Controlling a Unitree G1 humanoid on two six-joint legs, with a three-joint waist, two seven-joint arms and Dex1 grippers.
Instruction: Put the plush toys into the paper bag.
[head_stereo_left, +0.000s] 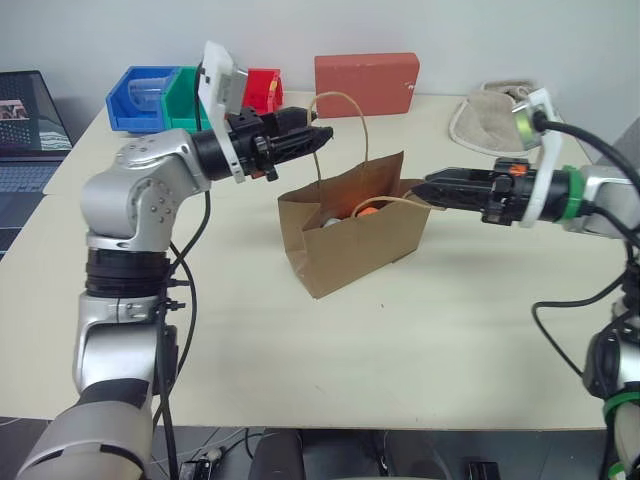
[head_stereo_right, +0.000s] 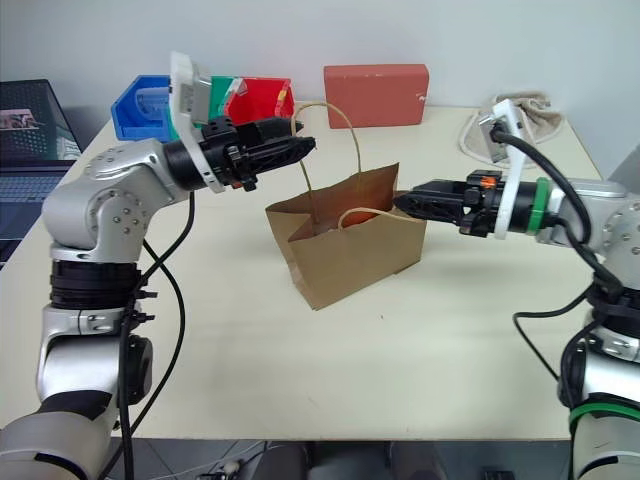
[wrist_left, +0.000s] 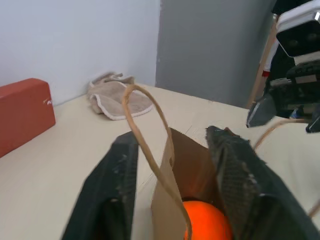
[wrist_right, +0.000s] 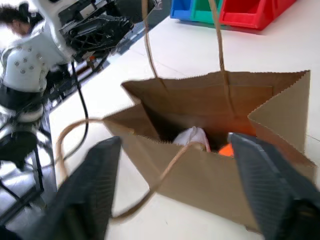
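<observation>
Head views: brown kraft paper bag (head_stereo_left: 352, 233) upright mid-table, orange carrot plush (head_stereo_left: 367, 210) and white egg plush (wrist_right: 192, 136) inside. Left gripper (head_stereo_left: 318, 135) at rear handle, right gripper (head_stereo_left: 432, 187) at front handle.
Wrist views: both grippers' fingers wide, holding nothing.

The paper bag (head_stereo_left: 350, 235) is standing upright near the middle of the tabletop (head_stereo_left: 450, 340), and both plush toys are lying inside it, the carrot (wrist_right: 226, 149) just beside the egg-shaped toy (wrist_right: 192, 137). The left tool (head_stereo_left: 318, 135) is hovering over the bag's left side, one string handle (wrist_left: 150, 150) running up between its fingers (wrist_left: 112, 190). The right tool (head_stereo_left: 432, 188) is hanging at the bag's right edge. Behind the bag a rectangular box (head_stereo_left: 366, 85) is sitting, with storage bins (head_stereo_left: 160, 98) to its left and a towel (head_stereo_left: 490, 112) to its right.
</observation>
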